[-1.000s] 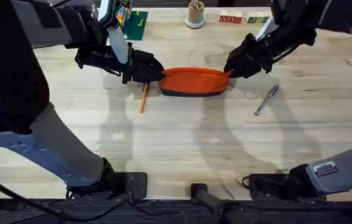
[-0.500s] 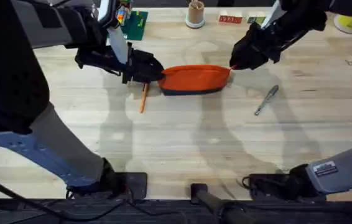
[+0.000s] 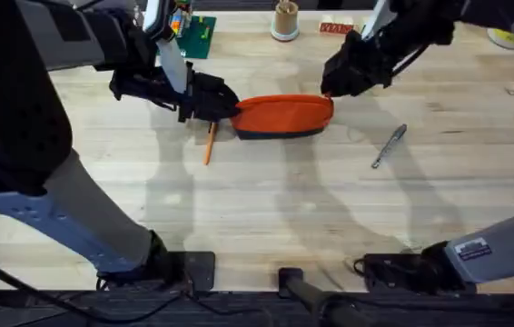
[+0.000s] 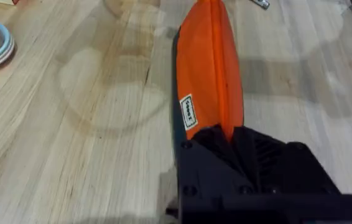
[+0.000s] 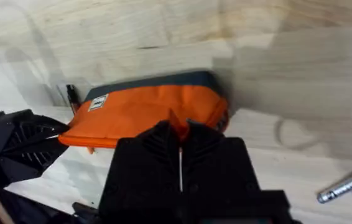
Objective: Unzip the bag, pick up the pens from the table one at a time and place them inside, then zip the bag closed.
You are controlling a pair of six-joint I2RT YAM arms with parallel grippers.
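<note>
My left tool (image 3: 223, 102) is clamped on the left end of the bag (image 3: 283, 116), its black fingers (image 4: 226, 149) pinching the orange fabric where the pouch narrows. The bag lies lengthwise across the middle of the desk (image 3: 266, 209), orange side up with its dark navy strip along the near edge and a small white label (image 4: 189, 112) on its side. My right tool (image 3: 330, 88) sits at the bag's right end, its fingers pressed together on a small orange tab (image 5: 176, 124) that sticks up from the top of the pouch; I take it for the zipper pull, though it is too small to be sure. The zipper line along the top looks closed from my left wrist view.

The orange pen (image 3: 209, 143) lies on the desk just below my left tool, near the bag's left end. The silver-grey pen (image 3: 389, 145) lies tilted on the desk to the right of the bag, apart from it and below my right tool.
</note>
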